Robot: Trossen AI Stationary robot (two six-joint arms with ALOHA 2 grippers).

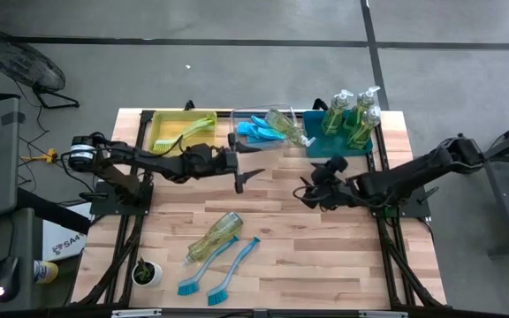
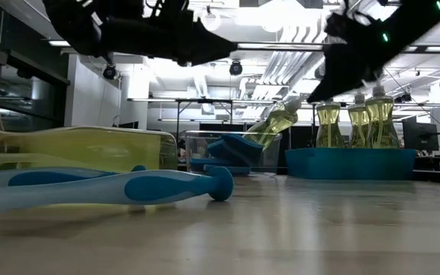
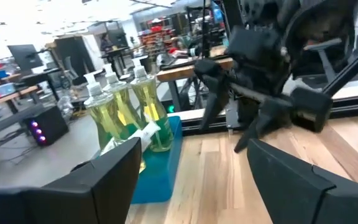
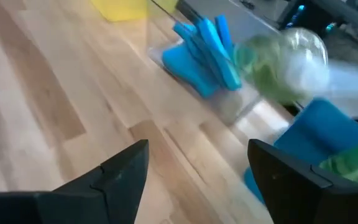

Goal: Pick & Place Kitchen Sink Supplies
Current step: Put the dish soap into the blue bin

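Close to the front edge of the table lie two brushes and a soap bottle on its side, near a little plant. They are not put away yet.

Farther back, both arms hang over the middle of the table. The left gripper has its jaws open and holds nothing. The right gripper is open too, and empty.

At the back stand three bins. The yellow bin has a brush inside. The clear bin holds blue sponges, and a bottle leans over its edge. I think that bottle could tip out, because it sits crooked. The teal bin holds standing bottles.
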